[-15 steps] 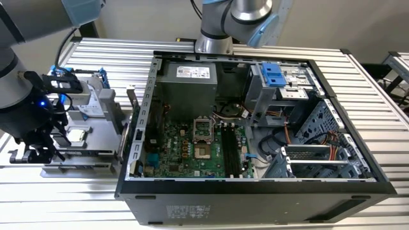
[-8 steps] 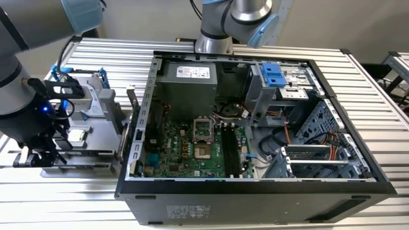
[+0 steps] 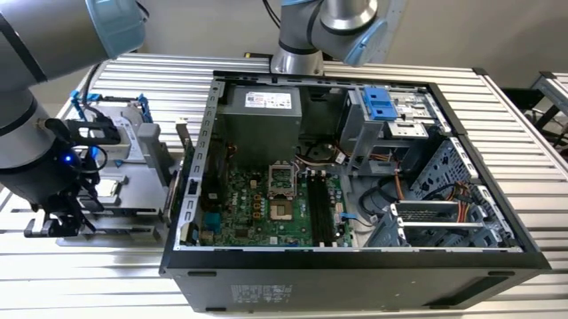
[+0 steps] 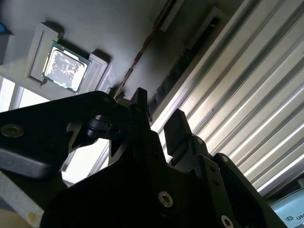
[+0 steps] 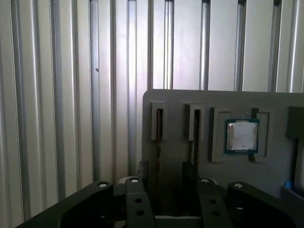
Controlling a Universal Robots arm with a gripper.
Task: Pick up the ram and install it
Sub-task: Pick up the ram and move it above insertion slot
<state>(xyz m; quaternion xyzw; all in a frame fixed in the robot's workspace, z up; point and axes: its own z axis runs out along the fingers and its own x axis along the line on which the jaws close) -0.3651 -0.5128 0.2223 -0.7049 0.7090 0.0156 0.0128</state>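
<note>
Two ram sticks stand on edge in slots of a grey parts tray [image 5: 180, 99]. One ram [image 5: 159, 128] runs down between my fingers, and the other ram [image 5: 196, 130] sits just outside one finger. My gripper [image 5: 165, 173] is open, straddling the first stick without touching it. In the second wrist view the dark ram [image 4: 183, 66] leads into the gap of the gripper [image 4: 159, 118]. In the exterior view the gripper [image 3: 60, 222] hangs low over the tray [image 3: 133, 179], at the exterior view's left of the open computer case [image 3: 355, 256].
A square silver CPU chip [image 5: 241, 135] lies in its tray recess close to the sticks. The motherboard's empty memory slots [image 3: 324, 206] lie inside the case. A second arm's base [image 3: 297, 60] stands behind the case. Ribbed metal table [image 5: 71, 95] surrounds the tray.
</note>
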